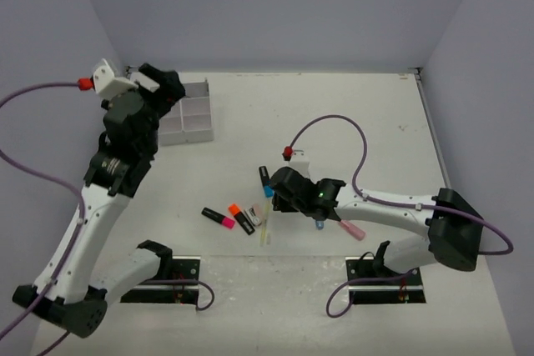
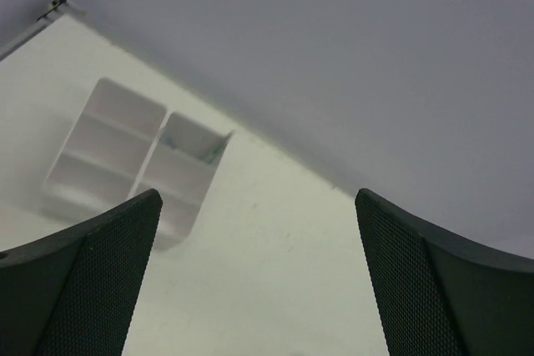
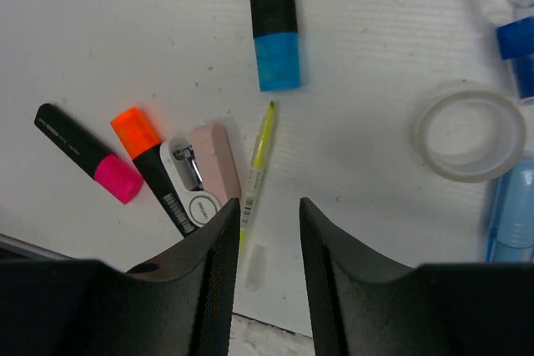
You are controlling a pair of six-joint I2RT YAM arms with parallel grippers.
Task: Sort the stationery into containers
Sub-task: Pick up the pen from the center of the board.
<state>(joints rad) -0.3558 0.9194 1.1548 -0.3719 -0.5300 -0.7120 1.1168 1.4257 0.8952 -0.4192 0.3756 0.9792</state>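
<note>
Right now the left gripper (image 2: 259, 285) is hanging near the white six-compartment tray (image 2: 154, 149) at the table's (image 1: 334, 114) far left, its fingers spread wide with nothing between them. The right gripper (image 3: 269, 248) is hovering low over the loose stationery, jaws narrowed but apart, and the thin yellow pen (image 3: 260, 143) is lying with its lower end in that gap (not pinched). Lying around it are a pink highlighter (image 3: 88, 164), an orange highlighter (image 3: 150, 160), a blue highlighter (image 3: 274, 14), a pink eraser (image 3: 215, 156) and a clear tape ring (image 3: 470, 131)
</note>
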